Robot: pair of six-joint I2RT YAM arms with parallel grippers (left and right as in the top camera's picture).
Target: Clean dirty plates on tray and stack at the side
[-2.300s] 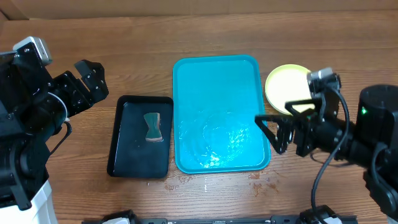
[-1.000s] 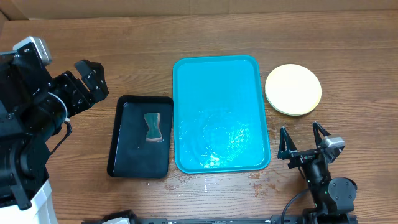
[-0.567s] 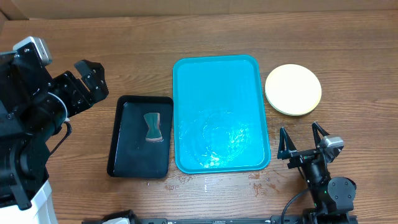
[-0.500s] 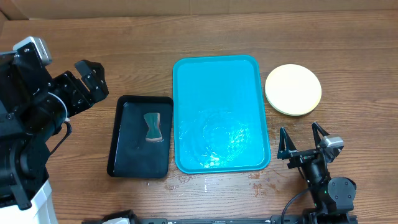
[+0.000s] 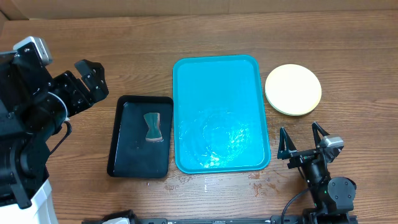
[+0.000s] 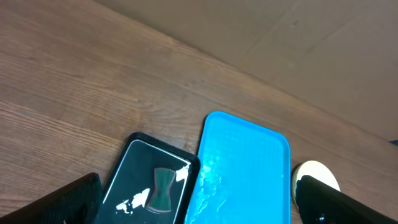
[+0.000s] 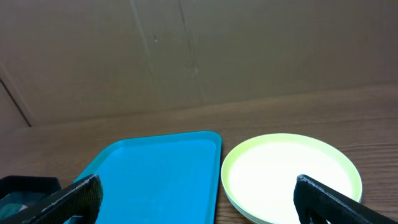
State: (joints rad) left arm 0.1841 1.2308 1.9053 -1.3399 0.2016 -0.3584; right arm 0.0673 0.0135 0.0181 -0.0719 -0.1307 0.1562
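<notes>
The turquoise tray [image 5: 221, 112] lies mid-table with no plates on it; it also shows in the left wrist view [image 6: 245, 168] and the right wrist view [image 7: 155, 171]. The plates [image 5: 293, 89] sit in a stack on the table right of the tray, top one with a yellow-green rim and white centre [image 7: 289, 174]; part of the stack shows in the left wrist view [image 6: 314, 172]. My right gripper [image 5: 303, 142] is open and empty near the front edge, below the stack. My left gripper [image 5: 92, 79] is open and empty at the far left.
A black tray [image 5: 142, 135] holding a dark green sponge [image 5: 153, 126] lies left of the turquoise tray, also in the left wrist view [image 6: 146, 190]. A brown cardboard wall stands behind the table [image 7: 199, 56]. Wet patches shine on the turquoise tray's near half.
The right arm has drawn back from beside the plate stack to the front edge of the table, gripper open. The left arm has not moved.
</notes>
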